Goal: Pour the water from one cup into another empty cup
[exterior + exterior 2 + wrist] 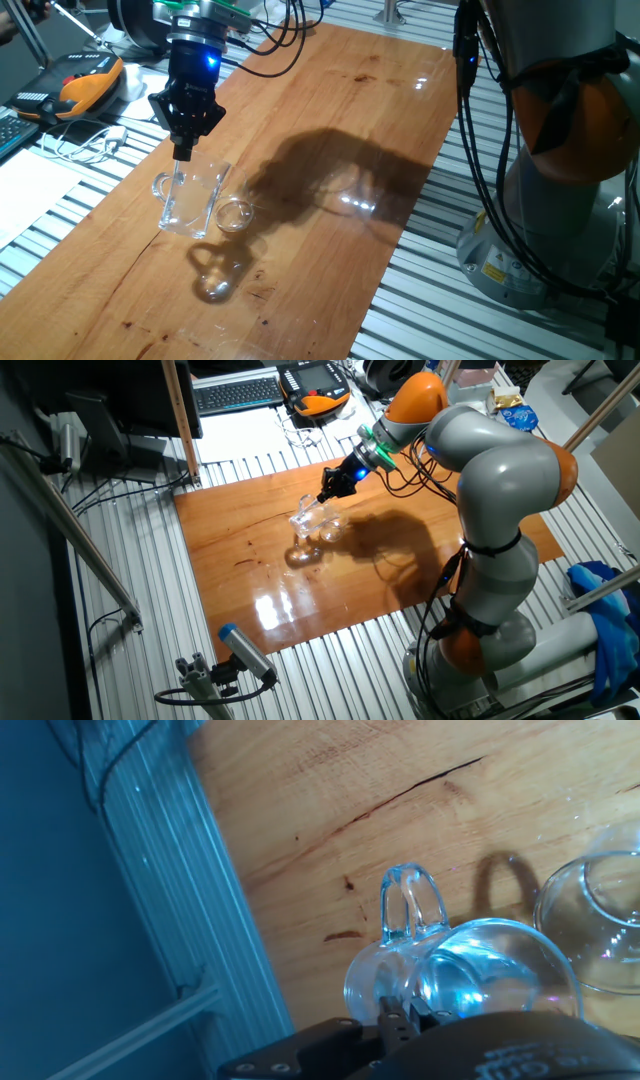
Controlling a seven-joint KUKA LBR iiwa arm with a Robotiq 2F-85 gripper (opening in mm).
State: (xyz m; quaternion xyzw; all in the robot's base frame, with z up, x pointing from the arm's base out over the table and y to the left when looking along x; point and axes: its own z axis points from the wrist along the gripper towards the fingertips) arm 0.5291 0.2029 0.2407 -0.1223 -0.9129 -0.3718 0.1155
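Hand view pictures are filled by a clear glass mug (pixel 470 980) seen from above, its loop handle (pixel 410 905) pointing away from the camera, with the claw (pixel 405 1015) clenched on the near rim of the mug, the fingertips pinched together over the wall. Whether there is any water in it, and at what level, cannot be judged through the glass. A handleless glass tumbler (pixel 600 925) is seen just beside the mug at the right edge, and nothing can be made out inside it. From one fixed view, the glass mug (pixel 192 203) is shown held tilted above the wooden counter (pixel 330 110) with the claw (pixel 183 152) reaching down onto its rim, and the tumbler (pixel 233 214) stands just beside it; whether the two glasses touch cannot be told. Bright reflections and the arm's dark shadow (pixel 340 175) are cast across the wood. In the other fixed view, the counter (pixel 240 530) is seen resting on a ribbed metal bench (pixel 130 580), with a keyboard (pixel 238 393) and an orange-and-black handheld pendant (pixel 315 388) lying beyond it.
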